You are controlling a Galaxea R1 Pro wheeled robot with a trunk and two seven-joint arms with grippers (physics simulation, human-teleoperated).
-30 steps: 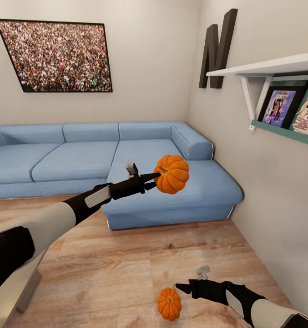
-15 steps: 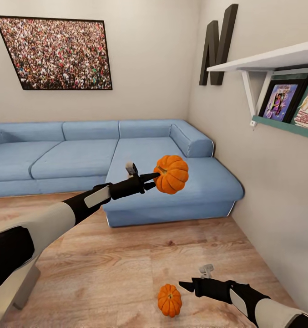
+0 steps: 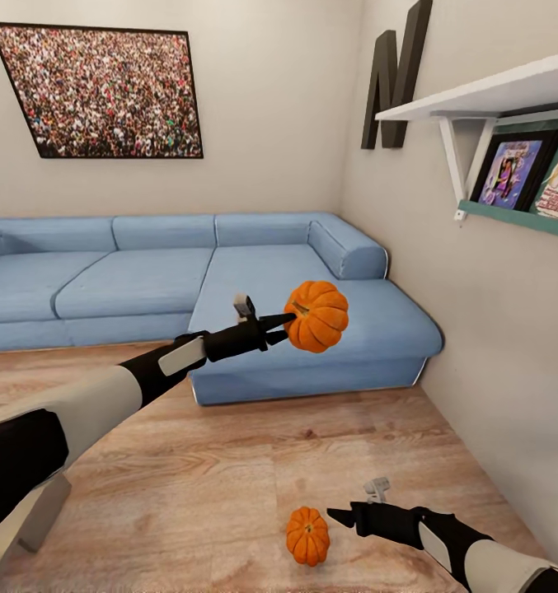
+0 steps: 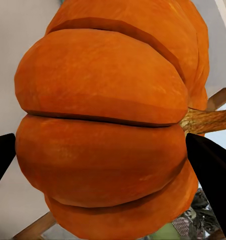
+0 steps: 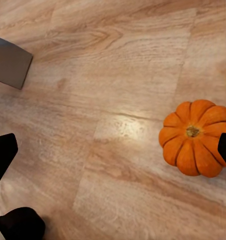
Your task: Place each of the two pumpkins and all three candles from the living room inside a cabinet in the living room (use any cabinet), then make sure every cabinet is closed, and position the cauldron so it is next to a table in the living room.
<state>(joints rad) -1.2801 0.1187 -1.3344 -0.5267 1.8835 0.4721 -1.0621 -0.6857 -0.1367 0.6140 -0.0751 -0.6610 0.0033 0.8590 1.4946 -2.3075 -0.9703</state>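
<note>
Left gripper (image 3: 280, 324): my left tool is closed around the first pumpkin (image 3: 316, 315), held out in the air in front of the blue sofa (image 3: 147, 288). In the left wrist view the orange ribs sit between my two dark fingers (image 4: 213, 167), stem pointing off to one side.
Second pumpkin (image 3: 307, 535): upright on the wood floor (image 3: 213, 469), stem up, just beside my right tool.
Right gripper (image 3: 338, 518): low over the floor, jaws spread wide and holding nothing; the right wrist view shows the pumpkin at one finger (image 5: 225, 150), not centred between the two.
Risk, right side: closing from here would, I judge, catch only the pumpkin's edge and roll it away (round, ribbed, nothing to stop it).
Risk, left side: a round body pinched across its ribs could slip if I swing the arm fast while reaching down with the other.
Containers: no cabinet, drawer or cauldron is before me, so I can say nothing of what they hold.
Wall shelf (image 3: 485, 95): framed pictures under it, at far right, well clear of both arms.
</note>
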